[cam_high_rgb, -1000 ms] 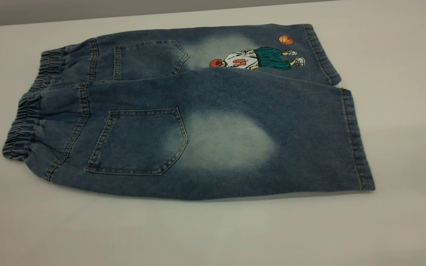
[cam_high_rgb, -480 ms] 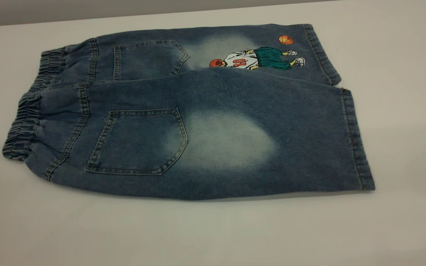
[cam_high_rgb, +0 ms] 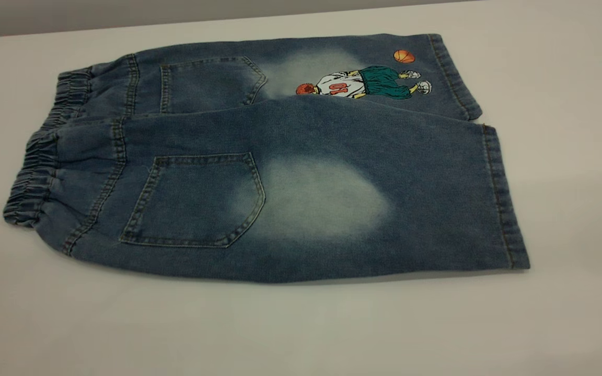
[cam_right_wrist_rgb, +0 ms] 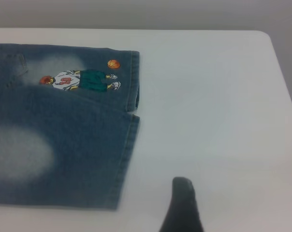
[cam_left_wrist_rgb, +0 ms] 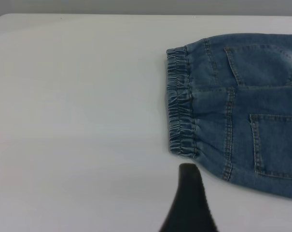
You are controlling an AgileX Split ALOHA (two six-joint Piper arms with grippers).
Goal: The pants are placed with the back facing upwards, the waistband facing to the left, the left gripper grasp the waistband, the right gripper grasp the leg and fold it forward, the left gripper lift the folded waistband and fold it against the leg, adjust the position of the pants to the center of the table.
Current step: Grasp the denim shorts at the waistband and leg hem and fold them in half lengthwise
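Nothing had moved since the earlier exterior frames: the pants (cam_high_rgb: 259, 162) lay exactly as before, no arm in that view.

The pants lay flat on the desk (cam_high_rgb: 301, 324), back side up, unfolded. The elastic waistband (cam_high_rgb: 34, 177) pointed to the exterior view's left, the two hems to its right. The leg (cam_high_rgb: 363, 198), plain denim with a large pale faded patch, was the nearer one; its upper edge overlapped the far leg slightly. A back patch pocket (cam_high_rgb: 196, 201) sat on the near half, a second pocket (cam_high_rgb: 209, 83) on the far half. The far leg carried the basketball-player print (cam_high_rgb: 363, 83) with a small orange ball (cam_high_rgb: 404, 56) close to its hem.

Left end effector (cam_left_wrist_rgb: 189, 203): only one dark fingertip showed in the left wrist view, over bare desk near the near corner of the waistband, not touching the cloth. Spread or pressed together: cannot tell.

Right end effector (cam_right_wrist_rgb: 183, 205): likewise a single dark fingertip in the right wrist view, over bare desk near the hem of the leg, apart from the denim. Its state could not be told either.
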